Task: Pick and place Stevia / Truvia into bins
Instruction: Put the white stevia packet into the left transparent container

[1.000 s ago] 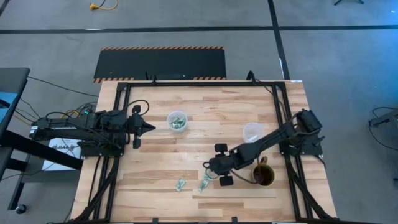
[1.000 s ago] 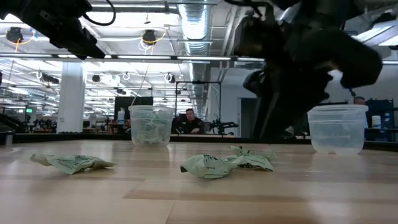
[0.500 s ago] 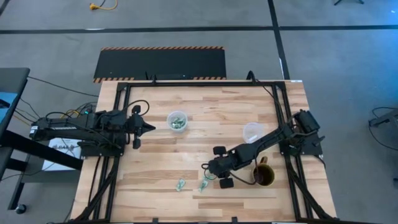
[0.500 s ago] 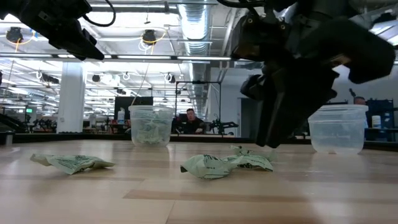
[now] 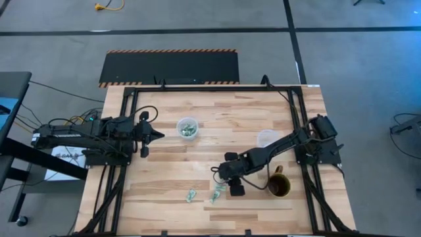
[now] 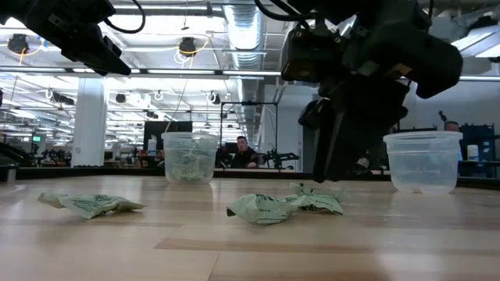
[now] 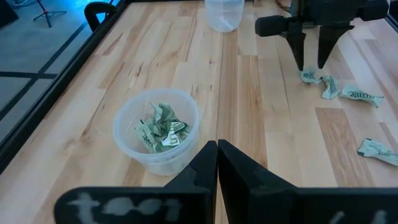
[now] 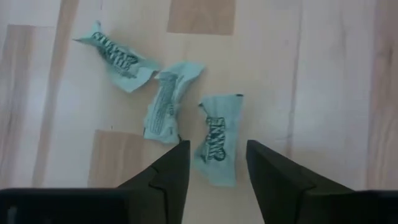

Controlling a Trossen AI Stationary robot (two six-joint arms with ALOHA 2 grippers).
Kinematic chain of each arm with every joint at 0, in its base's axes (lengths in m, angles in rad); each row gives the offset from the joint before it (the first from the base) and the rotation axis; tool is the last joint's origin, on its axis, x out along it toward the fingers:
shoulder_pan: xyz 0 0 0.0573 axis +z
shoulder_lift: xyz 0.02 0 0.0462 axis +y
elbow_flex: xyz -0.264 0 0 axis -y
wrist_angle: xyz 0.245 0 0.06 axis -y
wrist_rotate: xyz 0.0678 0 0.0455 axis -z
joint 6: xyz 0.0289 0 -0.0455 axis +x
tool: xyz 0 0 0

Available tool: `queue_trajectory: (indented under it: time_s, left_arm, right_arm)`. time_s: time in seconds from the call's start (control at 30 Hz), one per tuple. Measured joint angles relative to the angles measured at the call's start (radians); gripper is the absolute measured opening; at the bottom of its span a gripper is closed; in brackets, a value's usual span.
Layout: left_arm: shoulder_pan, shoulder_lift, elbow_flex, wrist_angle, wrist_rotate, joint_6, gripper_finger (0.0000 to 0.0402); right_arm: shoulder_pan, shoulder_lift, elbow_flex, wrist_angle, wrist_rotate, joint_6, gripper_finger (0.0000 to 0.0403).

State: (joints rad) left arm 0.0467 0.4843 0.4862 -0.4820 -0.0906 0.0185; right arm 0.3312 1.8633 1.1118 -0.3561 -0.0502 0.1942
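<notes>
Four crumpled green Stevia sachets (image 8: 217, 146) lie flat on the wooden table (image 5: 164, 171), three just beside each other, one apart. Beyond them stand two clear cups: one (image 5: 187, 128) holding sachets, the other (image 5: 266, 139) looking empty.

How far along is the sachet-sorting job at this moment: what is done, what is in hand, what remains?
Done: several crumpled sachets lie in the left cup. In hand: the right gripper is open, poised over one sachet of a cluster on the table, not yet gripping. Left: that cluster, another sachet lying apart, and the right cup, which looks empty. The left gripper waits, shut, near the left cup.
</notes>
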Motion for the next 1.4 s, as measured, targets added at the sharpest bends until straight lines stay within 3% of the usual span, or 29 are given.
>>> queue_trajectory:
  time_s: [0.27, 0.9, 1.07, 1.4]
  left_arm:
    - [0.0, 0.0, 0.0, 0.0, 0.0, 0.0, 0.0]
    - [0.0, 0.0, 0.0, 0.0, 0.0, 0.0, 0.0]
    - [0.0, 0.0, 0.0, 0.0, 0.0, 0.0, 0.0]
    - [0.0, 0.0, 0.0, 0.0, 0.0, 0.0, 0.0]
  right_arm:
    - [0.01, 0.006, 0.0, 0.004, 0.04, 0.016, 0.0176]
    - [0.03, 0.082, 0.005, 0.048, 0.09, 0.016, 0.0152]
    - [0.03, 0.084, 0.004, 0.049, 0.103, 0.017, 0.0123]
    - [0.028, 0.084, 0.016, 0.036, 0.101, -0.042, 0.0023]
